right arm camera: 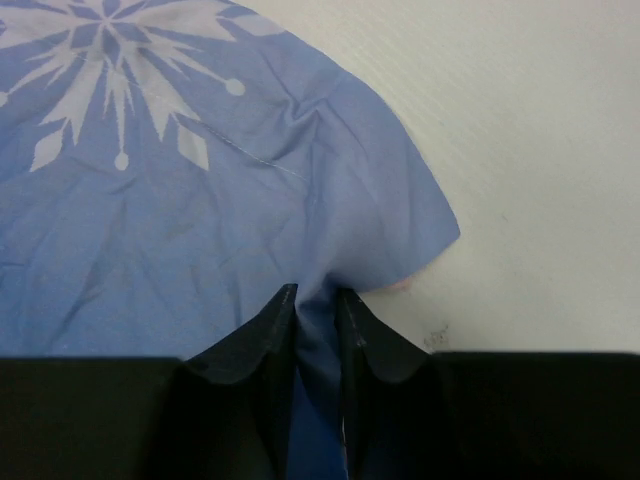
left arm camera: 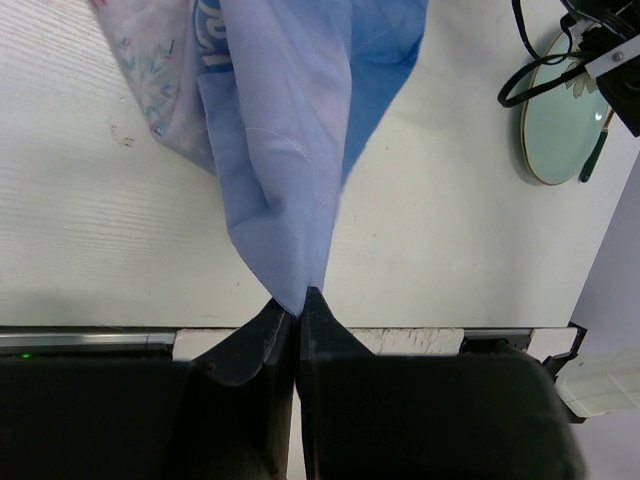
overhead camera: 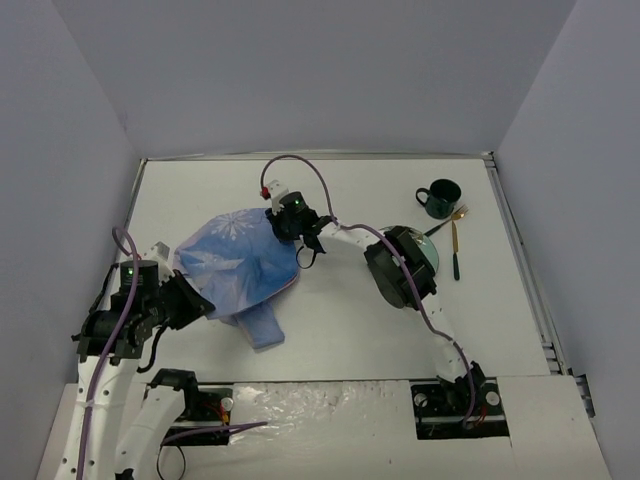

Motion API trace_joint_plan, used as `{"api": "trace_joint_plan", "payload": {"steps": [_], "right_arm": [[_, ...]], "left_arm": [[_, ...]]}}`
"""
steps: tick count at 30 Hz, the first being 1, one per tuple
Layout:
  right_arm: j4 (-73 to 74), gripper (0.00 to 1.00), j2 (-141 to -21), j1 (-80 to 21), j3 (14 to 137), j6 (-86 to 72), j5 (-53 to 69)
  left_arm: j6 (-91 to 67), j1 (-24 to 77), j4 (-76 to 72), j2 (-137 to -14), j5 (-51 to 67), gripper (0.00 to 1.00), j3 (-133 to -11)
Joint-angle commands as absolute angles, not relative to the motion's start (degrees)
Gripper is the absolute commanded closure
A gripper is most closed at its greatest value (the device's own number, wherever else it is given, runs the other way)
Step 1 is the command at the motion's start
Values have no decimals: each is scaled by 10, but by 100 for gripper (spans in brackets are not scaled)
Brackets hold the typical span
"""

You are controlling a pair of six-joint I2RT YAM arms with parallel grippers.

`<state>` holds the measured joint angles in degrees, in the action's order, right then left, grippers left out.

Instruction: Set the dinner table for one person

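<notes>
Tableware first: one dark green mug, one gold fork and one pale green plate, all grouped toward the far right. There is also one blue snowflake-printed cloth mat, one white table and two arms, each with one claw.

The table lies beneath both claws and spreads well beyond them on every side. Every item rests on it. The mat sits left of the table's centre, rumpled and partly lifted.

The left claw is clenched on the mat's near left corner. Its fingers are pressed together with the cloth pinched between them, and the fabric slopes down from the raised grip in a taut fold. The right claw grips the mat's far right edge. Its fingers stand a narrow gap apart with a bunch of blue cloth running between them, just above the tabletop.

The left arm is folded low near the table's near left corner, its wrist pointing right toward the mat. The right arm stretches from its base at the near right diagonally toward the far middle. Its elbow hangs over the plate and its wrist is angled toward the mat.
</notes>
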<state>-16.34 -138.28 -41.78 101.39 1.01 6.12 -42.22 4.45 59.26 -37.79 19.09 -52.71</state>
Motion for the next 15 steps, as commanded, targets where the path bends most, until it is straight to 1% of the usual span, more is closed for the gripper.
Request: {"api": "trace_joint_plan", "payload": {"steps": [1,2,5,6,10,12,15], "right_arm": [[-126,95,-1319,-407,914,-22,-39],[-124,100,-1296,-407,881,-36,-69],[-114,100,-1230,-407,799,-77,-149],[-96,100,-1193,-406,776,-95,-193],[-23,99,-1118,-405,677,-208,-227],[7,95,-1091,-410,625,-250,-208],[35,80,-1054,-419,581,-296,-172]], "left_arm": [[-428,46,584,-393,174,100,-545],[-428,46,580,-398,171,100,-543],[-427,46,565,-409,165,100,-535],[-426,45,555,-413,162,100,-531],[-423,46,531,-442,151,100,-524],[-419,46,522,-460,142,100,-526],[-403,45,526,-488,99,100,-544]]}}
